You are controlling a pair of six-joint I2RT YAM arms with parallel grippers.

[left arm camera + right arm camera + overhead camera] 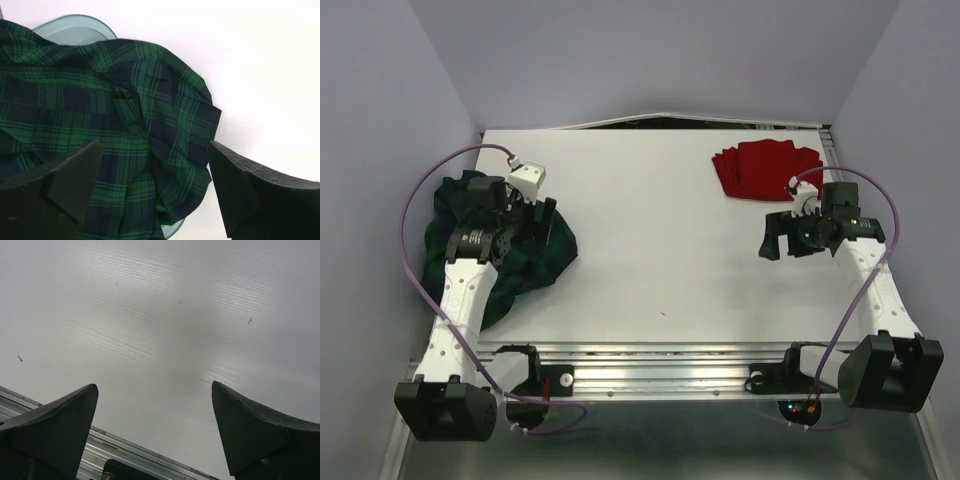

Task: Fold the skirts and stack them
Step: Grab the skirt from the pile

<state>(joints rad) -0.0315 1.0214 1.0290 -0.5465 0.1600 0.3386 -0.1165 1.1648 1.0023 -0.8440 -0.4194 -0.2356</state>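
While the left gripper (156,167) hovered with its jaws spread wide and nothing between them, the plaid skirt (125,125) lay crumpled directly beneath it. The cloth was heaped over a translucent teal tub (75,30), whose rim showed past the cloth, beyond the fingers. The right gripper (155,410) was likewise released and empty, poised above bare table (165,315). The red skirt (765,168) lay just beyond it toward the far edge, apart from its fingertips. The red skirt appeared as a compact, flattened bundle and was judged already folded. The step in hand was therefore judged to be the pick-up of the plaid skirt. The next move would call for the left gripper to descend onto a raised fold below it and close on cloth alone, not the tub's rim. It would then draw the garment onto the open table to its right for spreading.
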